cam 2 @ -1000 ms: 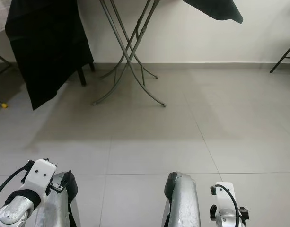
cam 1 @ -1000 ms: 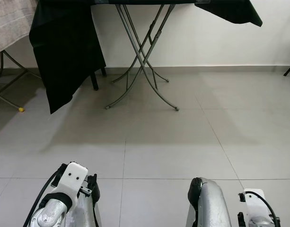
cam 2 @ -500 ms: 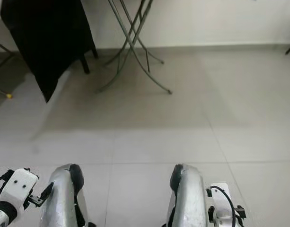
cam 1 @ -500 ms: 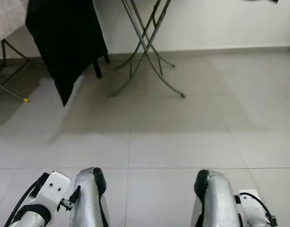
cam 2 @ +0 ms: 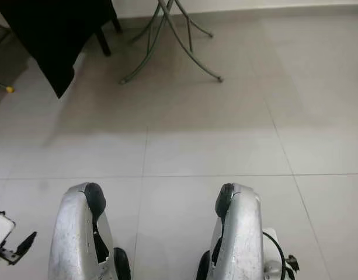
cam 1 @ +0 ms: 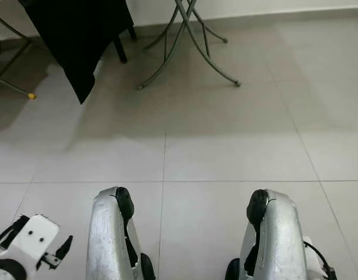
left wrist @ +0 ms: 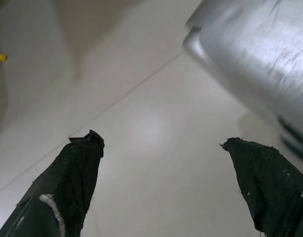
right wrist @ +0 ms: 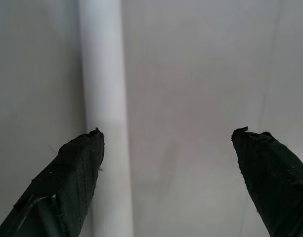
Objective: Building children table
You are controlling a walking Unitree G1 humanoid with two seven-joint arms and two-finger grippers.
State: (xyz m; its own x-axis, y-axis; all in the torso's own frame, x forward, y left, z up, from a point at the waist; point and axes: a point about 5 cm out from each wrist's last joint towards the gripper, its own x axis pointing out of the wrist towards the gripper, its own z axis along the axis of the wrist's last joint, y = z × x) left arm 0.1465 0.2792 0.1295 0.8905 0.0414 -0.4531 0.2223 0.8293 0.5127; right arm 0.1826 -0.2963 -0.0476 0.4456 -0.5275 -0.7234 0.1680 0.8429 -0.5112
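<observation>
Tiled floor (cam 1: 225, 157), folding table legs (cam 1: 190, 41), black cloth (cam 1: 79, 35)

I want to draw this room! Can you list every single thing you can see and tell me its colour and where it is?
black cloth: one, black, hanging down at far left
folding table legs: one crossed set, grey metal, far middle
yellow foot cap: one, yellow, far left on another metal frame
floor tiles: many, pale grey, all over
left gripper: black fingers, open, empty, over the floor
right gripper: black fingers, open, empty
silver robot limbs: two, silver, nearest the camera
</observation>
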